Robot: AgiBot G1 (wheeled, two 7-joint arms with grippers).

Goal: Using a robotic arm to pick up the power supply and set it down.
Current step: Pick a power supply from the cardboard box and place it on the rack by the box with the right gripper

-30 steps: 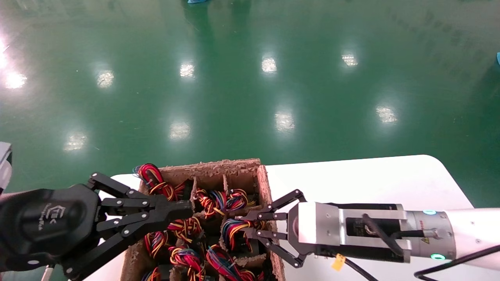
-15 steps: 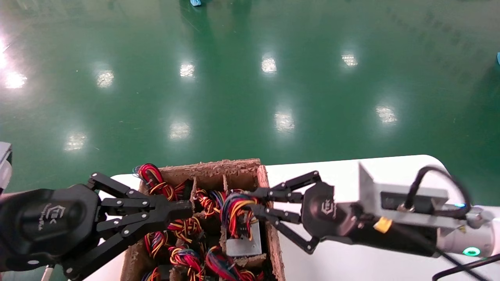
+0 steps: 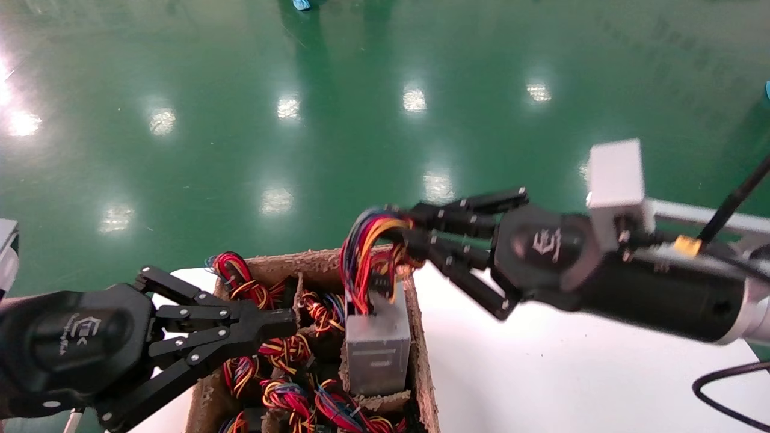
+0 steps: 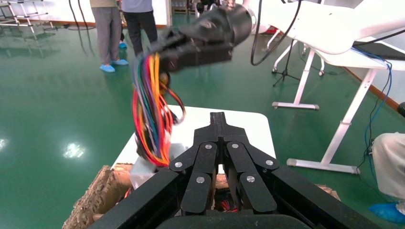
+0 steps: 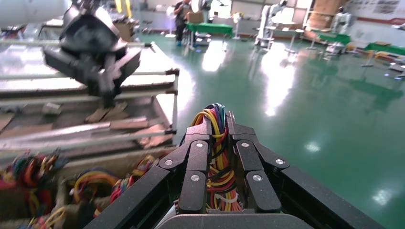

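Right of centre in the head view: right gripper [image 3: 415, 236] clamped on the wire loop of the power supply [image 3: 378, 346], grey box hanging over the cardboard crate [image 3: 419, 337]. Lower left: left gripper [image 3: 283, 323] pressed together, idle over the crate.

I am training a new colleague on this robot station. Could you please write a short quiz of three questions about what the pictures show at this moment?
1. True or false: the right gripper holds the power supply by its metal box.
2. Where is the left gripper?
A. over the cardboard box, holding nothing
B. resting on the white table
C. clamped on a wire bundle
3. Fill in: the metal box of the lifted power supply hangs below its ____.

Key
1. False: its fingers are shut on the wires, and the metal box hangs below.
2. A
3. wires
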